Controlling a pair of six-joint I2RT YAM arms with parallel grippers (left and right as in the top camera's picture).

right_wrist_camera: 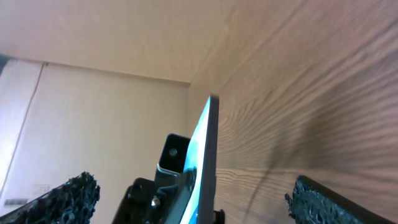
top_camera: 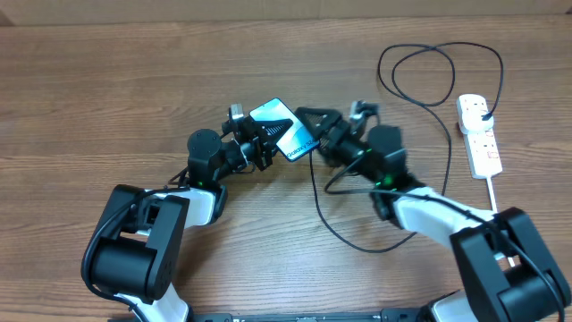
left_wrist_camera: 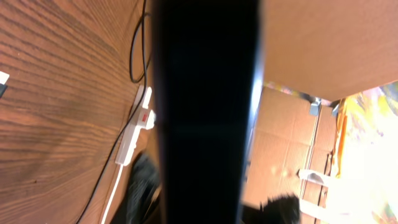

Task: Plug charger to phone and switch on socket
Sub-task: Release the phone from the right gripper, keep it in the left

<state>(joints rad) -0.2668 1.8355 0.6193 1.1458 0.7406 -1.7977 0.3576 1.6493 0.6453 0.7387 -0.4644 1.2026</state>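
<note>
Overhead view: phone (top_camera: 284, 131) being held tilted over the counter (top_camera: 107, 89) between the two arms, charger (top_camera: 315, 192) not seen going into it.

Left jaws are clamping shut on the phone's lower-left end. In the right wrist view the right jaws are standing wide open either side of the phone's thin edge, gripping nothing. Charger cable is trailing across the counter and passing under the right arm. Its black plug is looking seated in the socket (top_camera: 480, 139) at far right, but the connector tip is not locatable. Judging progress: phone secured, plug probably in; mating the tip to the phone and pressing the red switch are remaining.
</note>
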